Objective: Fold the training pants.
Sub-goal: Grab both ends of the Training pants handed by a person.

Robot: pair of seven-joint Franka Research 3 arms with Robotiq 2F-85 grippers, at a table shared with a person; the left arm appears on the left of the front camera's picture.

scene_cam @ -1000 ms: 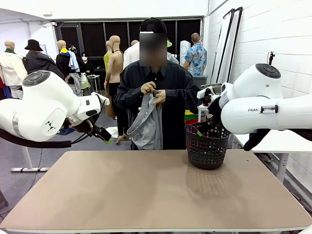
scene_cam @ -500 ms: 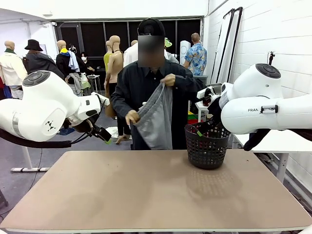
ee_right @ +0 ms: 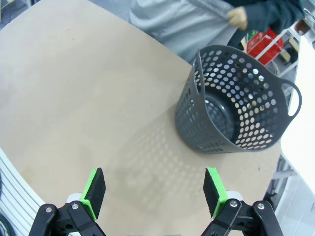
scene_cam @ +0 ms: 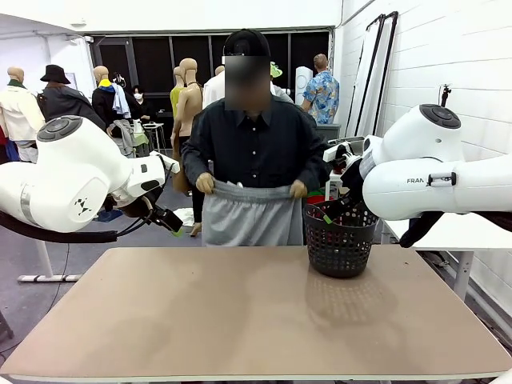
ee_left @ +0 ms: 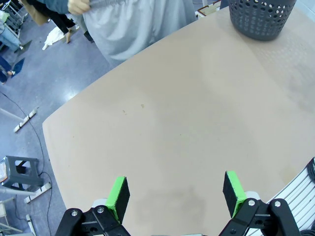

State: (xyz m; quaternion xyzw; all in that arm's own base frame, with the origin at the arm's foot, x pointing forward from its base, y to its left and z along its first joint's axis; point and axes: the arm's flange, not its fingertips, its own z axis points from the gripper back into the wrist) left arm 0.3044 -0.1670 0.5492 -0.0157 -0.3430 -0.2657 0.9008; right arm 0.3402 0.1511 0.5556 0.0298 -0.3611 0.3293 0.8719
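The table (scene_cam: 240, 320) spreads tan and bare beneath both my arms. The person (scene_cam: 256, 144) stands across it at 12 o'clock in the front view, in a dark shirt. The training pants (scene_cam: 252, 216) are off the table: they are held up by the gathered waistband, stretched flat between one hand (scene_cam: 206, 183) and the other hand (scene_cam: 298, 190). The light-grey fabric hangs down behind the far edge. From my left wrist they sit at 11 o'clock, from my right wrist near 12. The black mesh basket (scene_cam: 340, 240) stands upright on the table at about 1 o'clock from its middle, just beside the pants' right-hand edge in the front view; whether they touch I cannot tell. My left gripper (ee_left: 175, 191) hangs above the tabletop with its green pads spread wide and grasping nothing. My right gripper (ee_right: 153, 189) is the same — fingers released, the basket ahead at 1 o'clock and well apart from them.
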